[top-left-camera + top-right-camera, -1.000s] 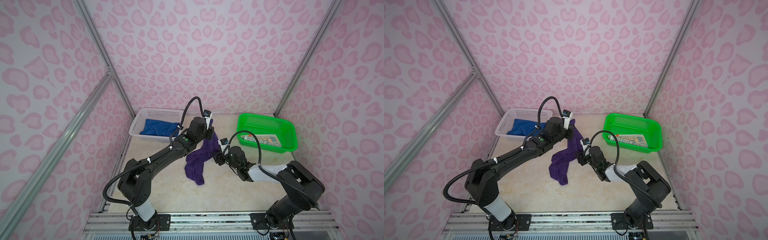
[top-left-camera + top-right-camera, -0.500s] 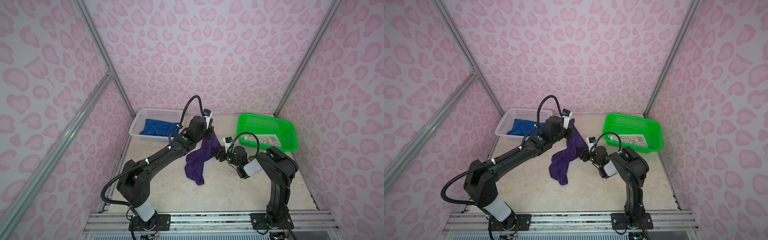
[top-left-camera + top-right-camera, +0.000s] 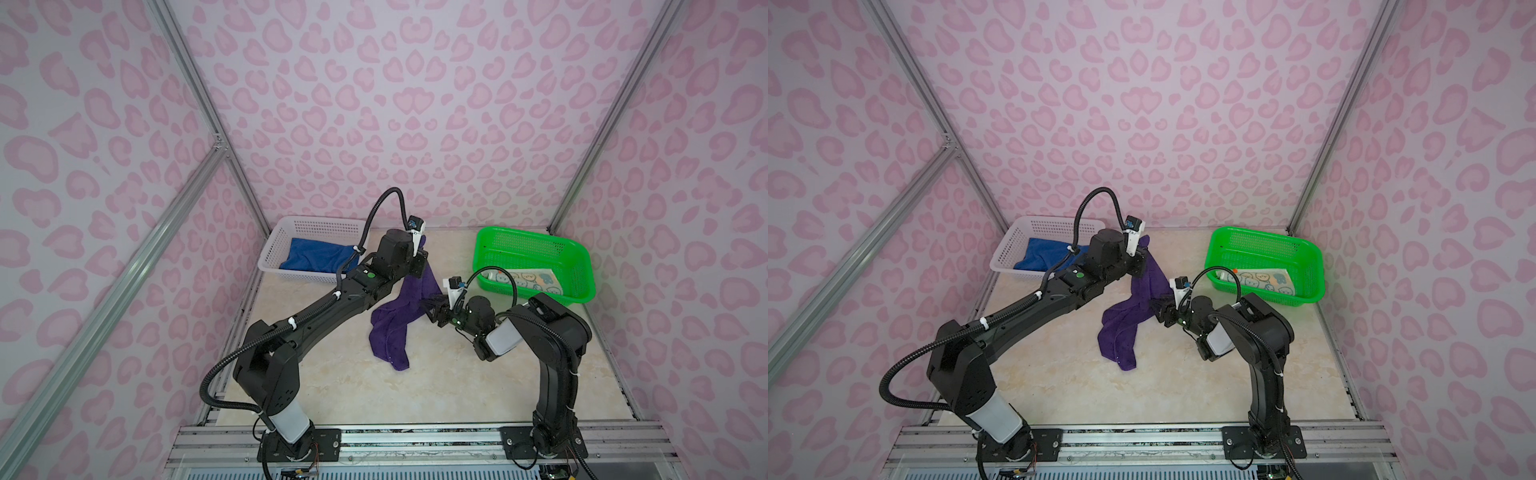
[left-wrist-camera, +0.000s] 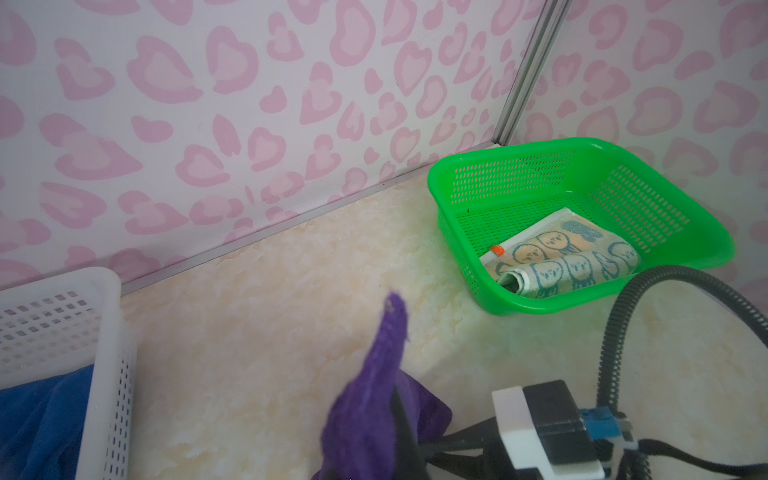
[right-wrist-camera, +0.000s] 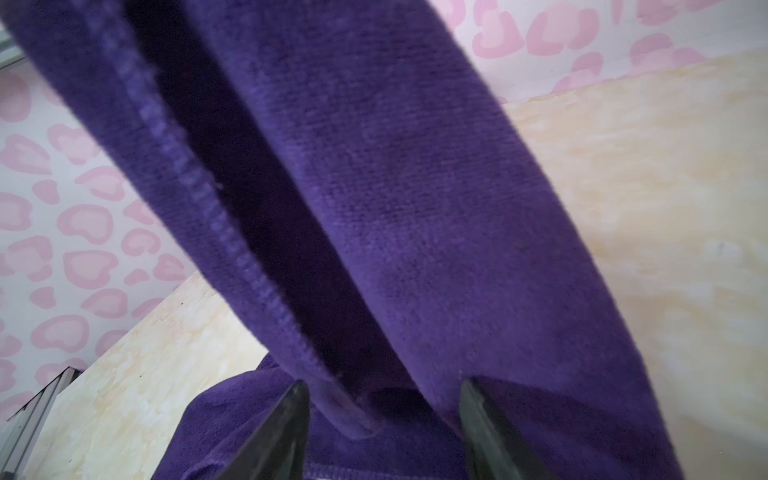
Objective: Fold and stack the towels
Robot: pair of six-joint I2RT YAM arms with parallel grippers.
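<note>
You hold the purple towel (image 3: pixel 394 328) by its top corner in your left gripper (image 3: pixel 419 267), fingers pinched shut on it. It hangs between the green basket (image 3: pixel 536 239) and the white basket (image 3: pixel 316 222), its lower end resting on the table (image 3: pixel 436 386). Your right gripper (image 5: pixel 382 386), near the green basket, has its fingers spread around a hemmed edge, not gripping. The patterned towel (image 3: pixel 528 282) lies folded inside the green basket. The blue towel (image 3: pixel 316 257) sits rumpled in the white one. Seemingly one towel is done and two remain.
</note>
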